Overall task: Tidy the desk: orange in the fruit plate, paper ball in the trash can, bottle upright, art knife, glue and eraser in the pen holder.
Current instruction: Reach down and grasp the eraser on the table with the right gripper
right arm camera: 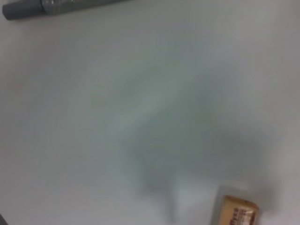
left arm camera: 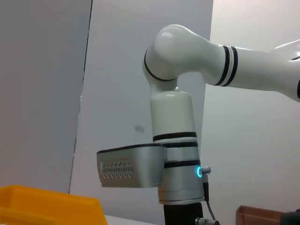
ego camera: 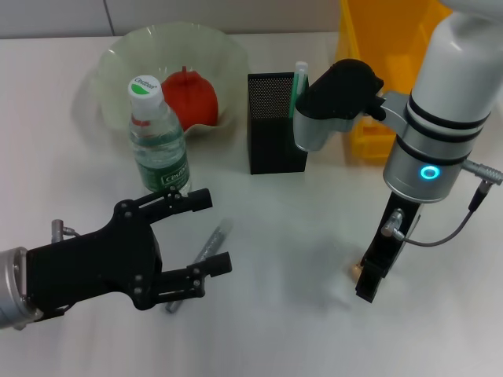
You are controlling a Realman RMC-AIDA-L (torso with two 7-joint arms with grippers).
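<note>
Beside the pen holder (ego camera: 277, 122), the bottle (ego camera: 158, 138) stands upright, cap up.

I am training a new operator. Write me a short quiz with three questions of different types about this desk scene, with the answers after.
1. True or false: the orange lies in the fruit plate.
2. Multiple choice: the bottle is A) lying flat, B) standing upright, C) in the trash can.
3. Short answer: which small thing lies on the table right by the right gripper?

Key:
1. True.
2. B; it stands in front of the fruit plate, beside the pen holder.
3. The eraser. The left gripper hovers with open fingers over a grey art knife.
</note>
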